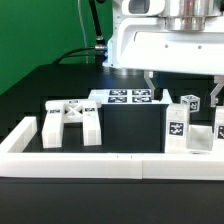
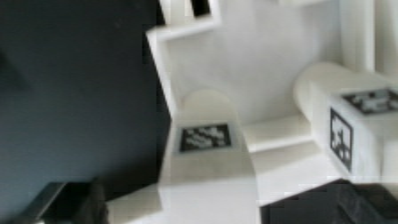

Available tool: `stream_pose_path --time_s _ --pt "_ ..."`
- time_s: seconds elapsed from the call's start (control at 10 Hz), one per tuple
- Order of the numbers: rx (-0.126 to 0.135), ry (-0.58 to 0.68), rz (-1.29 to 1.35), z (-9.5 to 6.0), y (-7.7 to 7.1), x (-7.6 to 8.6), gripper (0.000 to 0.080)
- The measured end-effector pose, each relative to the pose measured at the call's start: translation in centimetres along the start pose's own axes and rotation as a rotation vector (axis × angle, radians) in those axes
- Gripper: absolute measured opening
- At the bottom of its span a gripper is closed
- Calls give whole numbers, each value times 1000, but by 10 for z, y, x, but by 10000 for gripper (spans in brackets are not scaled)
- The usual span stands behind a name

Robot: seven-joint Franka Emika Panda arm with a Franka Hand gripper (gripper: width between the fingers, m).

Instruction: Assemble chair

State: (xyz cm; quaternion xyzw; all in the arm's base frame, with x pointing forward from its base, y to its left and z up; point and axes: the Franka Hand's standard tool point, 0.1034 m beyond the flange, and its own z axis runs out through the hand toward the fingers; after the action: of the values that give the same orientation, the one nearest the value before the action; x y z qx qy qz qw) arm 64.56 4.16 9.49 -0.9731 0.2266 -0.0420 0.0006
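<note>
Pincer (image 1: 182, 86) is hanging at upper right of the exterior view, fingers spread wide. I'm seeing nothing clamped between them, so I'm reading it as released.

Chair isn't a chair yet, and the parts are sitting in two groups on the table (image 1: 130, 135):
- braced frame (image 1: 70, 120), left of centre, lying alone
- front block (image 1: 177, 126), rear block (image 1: 190, 102) and edge part (image 1: 216, 126), clustered at right, directly under me

The two groups are well apart. The marker board (image 1: 125, 97) is lying between and behind them, and the wall (image 1: 100, 165) is running along the bottom.

The wrist view is showing white pieces (image 2: 267, 110) close up, one with a tag (image 2: 208, 138) on a rounded post. They're looking pressed together, but it's too blurred to tell whether anything is joined.

I'm judging this as early. At best one joint is being worked in the right cluster. The frame isn't attached, I'm not making out a seat panel, and most of the joining is left.
</note>
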Motion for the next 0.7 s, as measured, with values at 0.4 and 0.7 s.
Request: stream_pose_path --time_s 0.4,0.7 --pt "-2 -3 1 2 1 -1 648" --pt "1 9 -53 6 12 -13 648"
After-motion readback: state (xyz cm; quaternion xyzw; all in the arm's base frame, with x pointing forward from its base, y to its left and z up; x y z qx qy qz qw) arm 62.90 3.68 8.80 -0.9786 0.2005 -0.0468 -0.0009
